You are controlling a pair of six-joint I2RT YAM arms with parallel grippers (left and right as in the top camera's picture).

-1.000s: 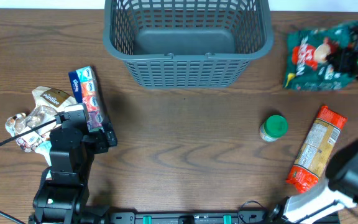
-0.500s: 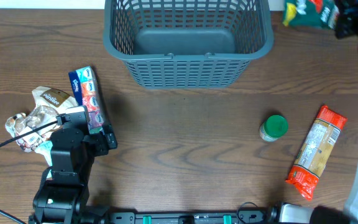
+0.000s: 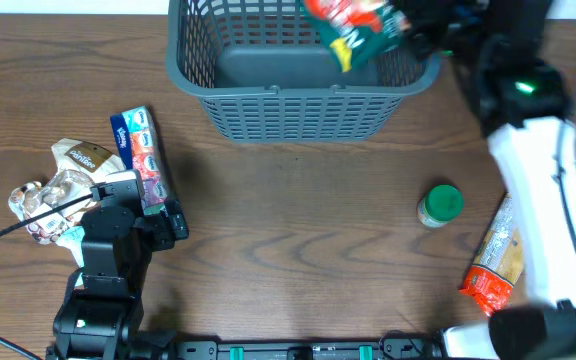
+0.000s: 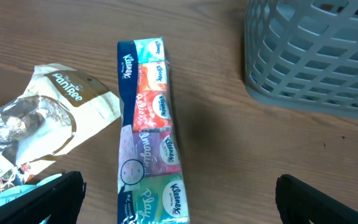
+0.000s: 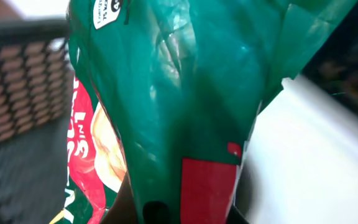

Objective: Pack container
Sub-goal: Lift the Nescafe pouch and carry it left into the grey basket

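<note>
The dark grey lattice container [image 3: 298, 100] stands at the table's back centre; its wall also shows in the left wrist view [image 4: 316, 56] and the right wrist view [image 5: 17, 93]. My right gripper [image 3: 423, 25] is shut on a green and red packet [image 3: 353, 25] and holds it over the container's right part. The packet fills the right wrist view [image 5: 179, 93]. My left gripper [image 3: 133, 215] is open and empty at the front left, around the near end of a Kleenex tissue pack [image 3: 140, 155] [image 4: 151, 130].
A beige snack bag [image 3: 73, 160] and a crumpled clear packet [image 3: 33, 205] lie left of the tissues. A green-lidded jar [image 3: 440, 205] and an orange pasta packet [image 3: 498, 255] lie at the right, under my right arm.
My right arm has lifted the green packet from the table's back right and swung it left over the container. The left arm has not moved.
</note>
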